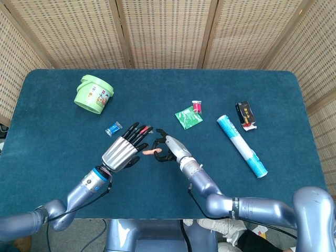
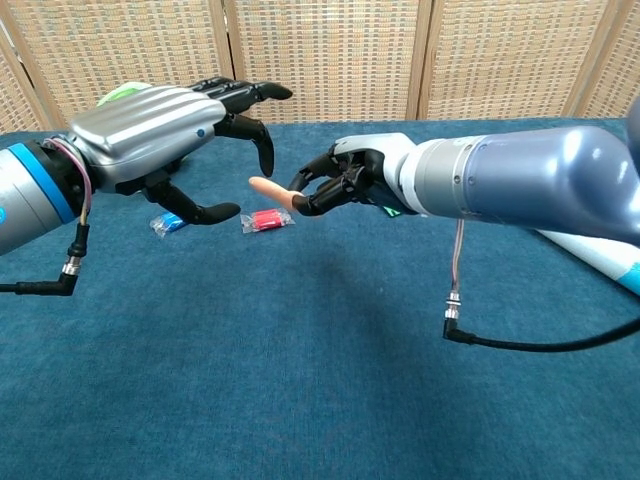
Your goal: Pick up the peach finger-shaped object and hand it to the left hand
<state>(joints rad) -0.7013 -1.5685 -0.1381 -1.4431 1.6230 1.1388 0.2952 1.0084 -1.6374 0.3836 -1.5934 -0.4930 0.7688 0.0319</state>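
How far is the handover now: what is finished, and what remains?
Done: the right hand has the peach finger-shaped object lifted off the table. In hand: it offers the tip toward the open left hand. Left: the left fingers must close on it, and the right must let go.

On my screen the left hand (image 2: 160,140) has a ribbed silver back and black fingers (image 2: 262,150). Its wrist carries a blue ring with thin red wires. The right hand (image 2: 345,180) is white and black. Both arms are glossy grey-blue, each with a black cable (image 2: 520,340).
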